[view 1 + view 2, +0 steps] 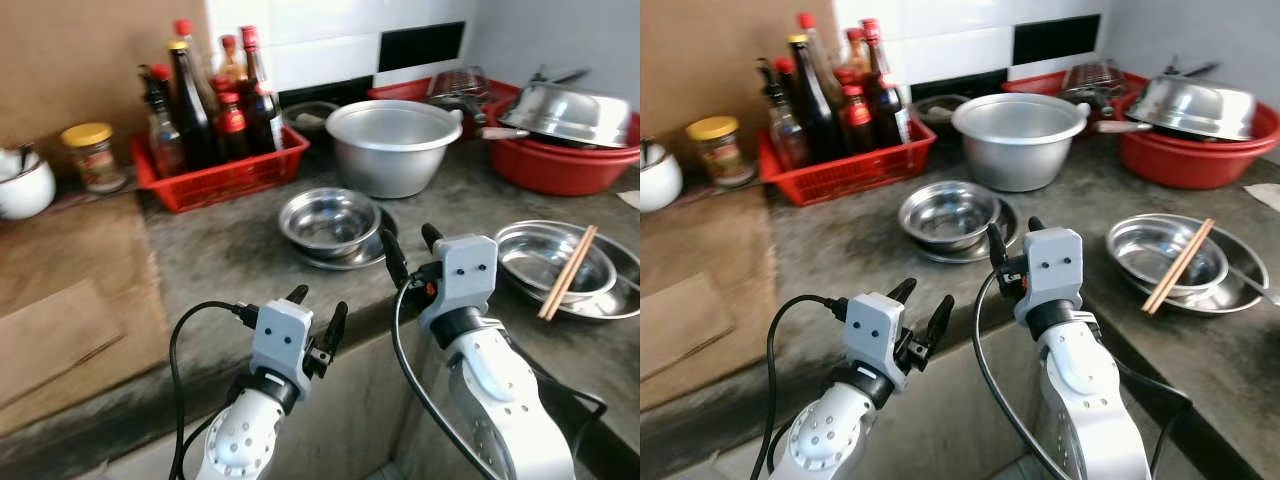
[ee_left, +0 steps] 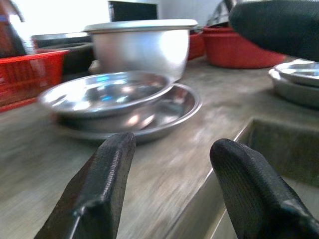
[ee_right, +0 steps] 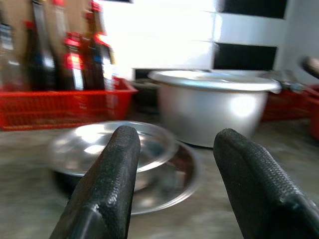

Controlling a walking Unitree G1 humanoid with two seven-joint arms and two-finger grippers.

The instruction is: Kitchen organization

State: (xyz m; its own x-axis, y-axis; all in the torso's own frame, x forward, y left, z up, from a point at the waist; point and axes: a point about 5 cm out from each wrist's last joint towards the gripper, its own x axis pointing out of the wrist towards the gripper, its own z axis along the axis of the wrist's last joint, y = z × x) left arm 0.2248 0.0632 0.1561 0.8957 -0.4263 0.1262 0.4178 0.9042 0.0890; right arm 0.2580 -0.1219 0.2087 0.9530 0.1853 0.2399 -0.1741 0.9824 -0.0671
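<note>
A small steel bowl rests on a steel plate in the middle of the stone counter. Behind it stands a large aluminium pot. To the right, another steel bowl sits in a plate with a pair of wooden chopsticks laid across it. My left gripper hangs open at the counter's front edge, short of the bowl. My right gripper is open just right of the bowl and plate, a little above the counter. Both wrist views look at the bowl between spread fingers.
A red basket of sauce bottles stands at the back left, with a yellow-lidded jar and a white pot beside it. A red basin holding steel ware sits at the back right. Brown cardboard covers the counter's left part.
</note>
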